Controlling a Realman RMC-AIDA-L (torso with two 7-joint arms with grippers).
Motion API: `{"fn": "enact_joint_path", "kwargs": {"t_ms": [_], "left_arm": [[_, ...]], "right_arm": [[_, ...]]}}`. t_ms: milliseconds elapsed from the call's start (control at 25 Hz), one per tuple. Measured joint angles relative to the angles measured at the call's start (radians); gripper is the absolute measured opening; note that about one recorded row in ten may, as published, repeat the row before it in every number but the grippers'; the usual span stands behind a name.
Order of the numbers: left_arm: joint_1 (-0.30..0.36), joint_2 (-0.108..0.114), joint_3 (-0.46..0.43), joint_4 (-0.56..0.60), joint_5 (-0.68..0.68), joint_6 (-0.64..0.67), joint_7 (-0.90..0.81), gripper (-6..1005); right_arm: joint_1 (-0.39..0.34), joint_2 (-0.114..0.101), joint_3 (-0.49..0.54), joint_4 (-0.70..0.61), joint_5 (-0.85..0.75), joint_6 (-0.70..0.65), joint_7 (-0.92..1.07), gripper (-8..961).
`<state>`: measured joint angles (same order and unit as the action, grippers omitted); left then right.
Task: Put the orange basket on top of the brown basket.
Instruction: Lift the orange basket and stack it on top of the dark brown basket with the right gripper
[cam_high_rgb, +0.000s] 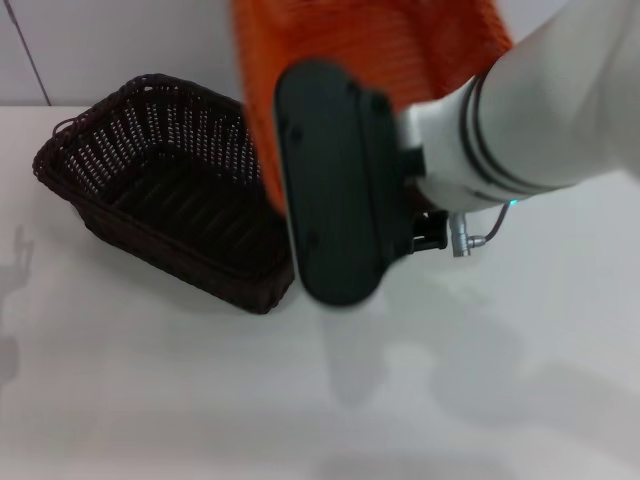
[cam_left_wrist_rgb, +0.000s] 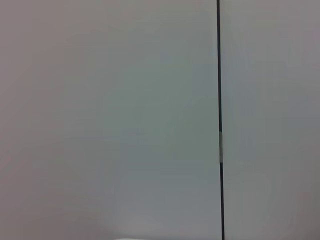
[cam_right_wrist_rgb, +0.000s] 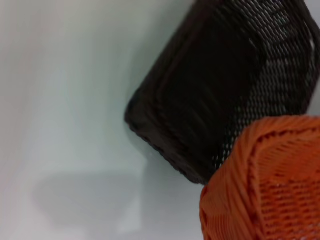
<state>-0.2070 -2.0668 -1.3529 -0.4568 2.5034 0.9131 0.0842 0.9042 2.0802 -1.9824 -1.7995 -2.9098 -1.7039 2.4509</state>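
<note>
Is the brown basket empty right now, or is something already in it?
Empty: the brown basket shows bare woven floor; the orange basket is held in the air.

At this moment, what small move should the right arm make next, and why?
Probably carry the orange basket toward the robot's left until it is over the brown basket, then lower it. The orange basket is lifted off the table, tilted, beside and only partly overlapping the brown basket, which stands open and empty.
</note>
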Motion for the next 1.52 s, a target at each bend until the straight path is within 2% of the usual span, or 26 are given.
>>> {"fn": "enact_joint_path", "kwargs": {"t_ms": [40,320,520,560,960,1200,1440,1520], "left_arm": [[0.007,-0.001,0.0,-0.006,-0.003,0.01,0.0,744],[0.016,-0.001,-0.003,-0.008,-0.006,0.022,-0.001,744],[0.017,-0.002,-0.001,-0.008,-0.006,0.021,-0.003,743],[0.015,-0.002,-0.001,-0.007,-0.006,0.019,-0.003,743],[0.003,-0.004,0.0,-0.009,-0.006,0.005,-0.003,743],[-0.011,-0.003,-0.008,-0.001,-0.006,-0.004,-0.003,744],[-0.02,0.001,-0.002,0.0,-0.006,-0.014,-0.003,744],[-0.021,0.002,-0.002,0.0,-0.002,-0.019,-0.003,743]], "right_arm": [[-0.001,0.0,-0.03,-0.001,-0.005,0.022,-0.067,152],[-0.041,-0.001,-0.068,0.014,-0.008,0.151,-0.296,170],[-0.036,-0.002,-0.066,0.092,-0.009,0.245,-0.411,183],[-0.024,-0.004,-0.063,0.145,-0.01,0.284,-0.444,186],[0.016,-0.003,-0.073,0.299,-0.01,0.453,-0.457,212],[-0.014,-0.003,-0.133,0.314,-0.01,0.568,-0.439,228],[-0.042,-0.001,-0.181,0.284,-0.011,0.513,-0.386,244],[-0.059,-0.001,-0.178,0.261,-0.012,0.509,-0.384,300]]}}
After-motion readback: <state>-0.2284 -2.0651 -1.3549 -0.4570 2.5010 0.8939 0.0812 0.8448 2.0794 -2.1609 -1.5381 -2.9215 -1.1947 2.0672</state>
